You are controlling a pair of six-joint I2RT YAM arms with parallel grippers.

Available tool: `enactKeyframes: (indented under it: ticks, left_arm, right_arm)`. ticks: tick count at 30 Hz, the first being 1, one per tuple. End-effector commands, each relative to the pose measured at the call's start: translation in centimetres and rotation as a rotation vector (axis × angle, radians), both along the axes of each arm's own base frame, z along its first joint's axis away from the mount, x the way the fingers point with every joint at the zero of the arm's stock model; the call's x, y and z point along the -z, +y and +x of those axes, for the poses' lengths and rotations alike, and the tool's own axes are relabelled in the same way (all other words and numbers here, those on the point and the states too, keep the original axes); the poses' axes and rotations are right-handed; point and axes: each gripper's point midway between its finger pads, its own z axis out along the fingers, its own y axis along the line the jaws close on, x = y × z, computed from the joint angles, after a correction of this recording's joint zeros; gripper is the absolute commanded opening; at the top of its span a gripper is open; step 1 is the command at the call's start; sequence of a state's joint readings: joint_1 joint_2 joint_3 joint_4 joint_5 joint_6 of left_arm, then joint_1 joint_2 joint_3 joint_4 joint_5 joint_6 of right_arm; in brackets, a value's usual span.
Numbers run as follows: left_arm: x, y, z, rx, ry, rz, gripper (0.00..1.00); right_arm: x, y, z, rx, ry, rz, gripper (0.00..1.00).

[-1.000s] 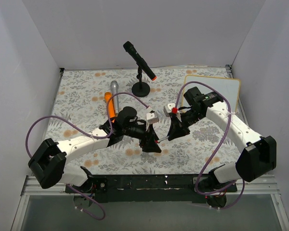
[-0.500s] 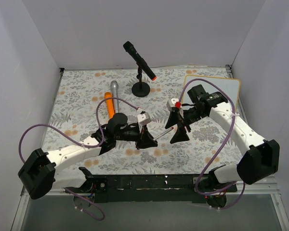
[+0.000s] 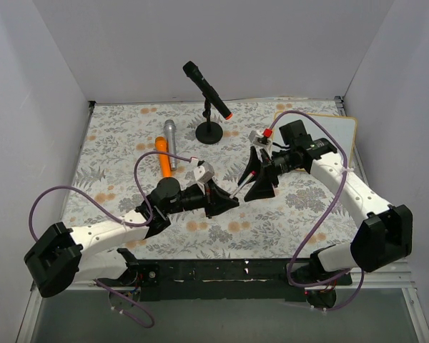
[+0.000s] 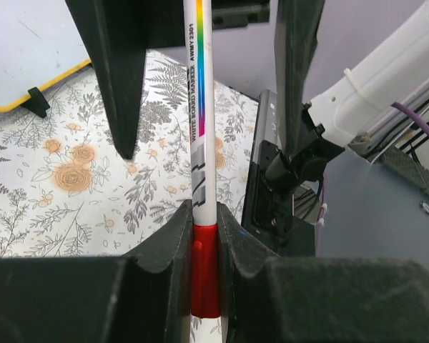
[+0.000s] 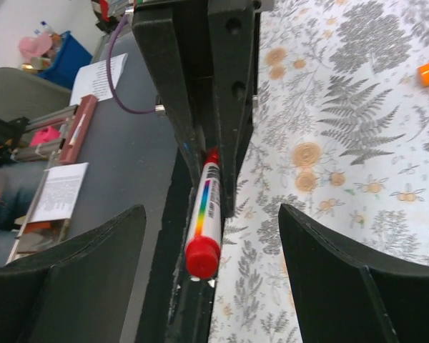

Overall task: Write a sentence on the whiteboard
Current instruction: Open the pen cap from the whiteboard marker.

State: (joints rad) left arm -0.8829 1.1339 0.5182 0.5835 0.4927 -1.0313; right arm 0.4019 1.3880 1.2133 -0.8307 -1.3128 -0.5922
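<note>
whiteboard far right, left gripper clamping marker, right gripper spread

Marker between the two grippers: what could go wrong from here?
1. The left gripper clamps the marker only at its red end, so a sideways push may tilt it or pull it out.
2. The right gripper has its jaws open around the other end; closing off-centre could knock it loose.

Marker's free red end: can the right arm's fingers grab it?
Probably yes. The right fingers stand open either side of that red end, nothing between, while the left fingers hold the other end.
</note>
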Motion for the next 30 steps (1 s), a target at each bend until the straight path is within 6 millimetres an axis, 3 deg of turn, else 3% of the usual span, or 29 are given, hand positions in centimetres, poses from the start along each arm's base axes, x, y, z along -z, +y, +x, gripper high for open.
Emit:
enactKeyframes:
  ticks: [1, 7, 11, 22, 25, 27, 30]
  left_arm:
    - [-1.61, -0.73, 1.18, -0.051, -0.010, -0.071, 0.00]
    - [-1.20, -1.28, 1.28, -0.048, 0.016, -0.070, 0.00]
    - [-1.13, -1.28, 1.33, -0.055, 0.021, -0.067, 0.00]
    - [-1.12, -1.09, 1.72, -0.084, 0.029, -0.073, 0.00]
    - [-1.21, -1.05, 1.69, -0.085, 0.031, -0.077, 0.00]
    - [-1.26, -1.04, 1.68, -0.085, 0.031, -0.078, 0.00]
    - [-1.10, -1.04, 1.44, -0.072, 0.027, -0.074, 0.00]
  right_arm:
    - [-1.16, 0.84, -0.95, -0.026, 0.024, 0.039, 0.81]
    - [-1.32, 1.06, -0.86, -0.029, 0.043, 0.039, 0.68]
    - [-1.39, 1.14, -0.77, -0.032, 0.049, 0.043, 0.53]
    - [-1.09, 1.02, -1.21, -0.034, 0.065, 0.045, 0.37]
    - [-1.06, 1.01, -1.19, -0.035, 0.069, 0.047, 0.24]
    - [-1.12, 1.04, -1.25, -0.038, 0.071, 0.049, 0.05]
    - [-1.33, 1.00, -1.34, -0.043, 0.070, 0.057, 0.01]
